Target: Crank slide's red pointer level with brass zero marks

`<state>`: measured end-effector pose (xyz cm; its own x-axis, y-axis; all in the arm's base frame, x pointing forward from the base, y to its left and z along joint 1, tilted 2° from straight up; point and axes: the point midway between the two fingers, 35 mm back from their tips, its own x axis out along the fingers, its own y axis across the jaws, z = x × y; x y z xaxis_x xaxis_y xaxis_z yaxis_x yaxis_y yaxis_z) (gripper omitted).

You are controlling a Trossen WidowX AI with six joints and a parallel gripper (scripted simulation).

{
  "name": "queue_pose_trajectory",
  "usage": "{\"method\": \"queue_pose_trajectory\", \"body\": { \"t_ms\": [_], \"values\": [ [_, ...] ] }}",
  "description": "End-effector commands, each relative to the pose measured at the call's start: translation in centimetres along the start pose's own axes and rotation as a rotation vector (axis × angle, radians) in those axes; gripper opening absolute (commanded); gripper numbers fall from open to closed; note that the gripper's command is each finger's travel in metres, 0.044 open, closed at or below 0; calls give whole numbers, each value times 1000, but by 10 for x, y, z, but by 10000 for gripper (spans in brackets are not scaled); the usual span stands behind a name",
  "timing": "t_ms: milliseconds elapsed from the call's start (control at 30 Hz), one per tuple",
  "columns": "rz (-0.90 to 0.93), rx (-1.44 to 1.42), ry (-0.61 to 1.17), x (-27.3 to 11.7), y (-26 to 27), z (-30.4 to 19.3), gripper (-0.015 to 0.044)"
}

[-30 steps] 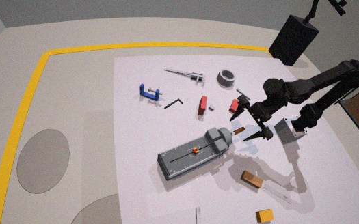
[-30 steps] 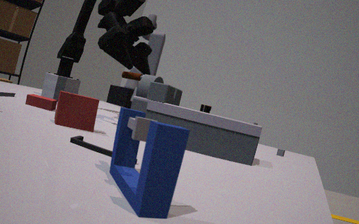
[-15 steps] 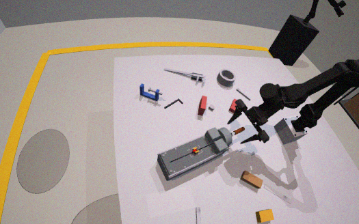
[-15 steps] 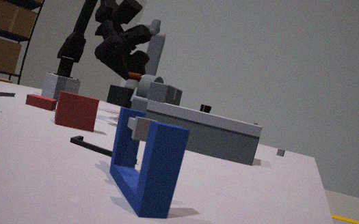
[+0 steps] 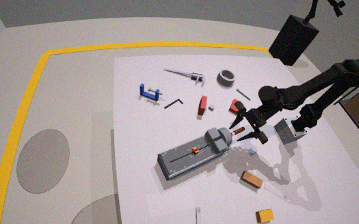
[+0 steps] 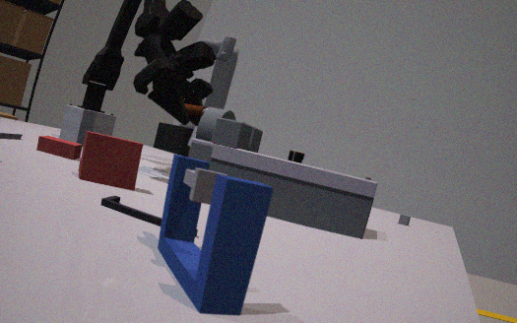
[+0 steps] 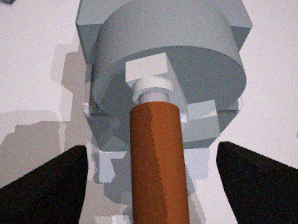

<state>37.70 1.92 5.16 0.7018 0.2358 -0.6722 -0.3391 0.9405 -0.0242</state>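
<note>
The jaws are partway closed around the crank handle, gripping nothing; closing off-centre could nudge it, shifting the pointer.

Top cam high, looks down; ext low, tabletop; both see machine.

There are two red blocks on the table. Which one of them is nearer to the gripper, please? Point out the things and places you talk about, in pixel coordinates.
The red block (image 5: 234,106) (image 6: 59,147) on the robot-base side, partly behind a gripper finger from above; the other stands beside the small grey cube (image 5: 211,108).
</note>
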Motion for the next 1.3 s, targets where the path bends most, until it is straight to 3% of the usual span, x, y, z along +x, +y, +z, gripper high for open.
{"method": "queue_pose_trajectory", "body": {
  "t_ms": [0, 200, 1267],
  "values": [
    [5, -6, -2, 0, 1, 0, 151],
    [5, -6, -2, 0, 1, 0, 0],
    [5, -6, -2, 5, 11, -5, 0]
  ]
}}
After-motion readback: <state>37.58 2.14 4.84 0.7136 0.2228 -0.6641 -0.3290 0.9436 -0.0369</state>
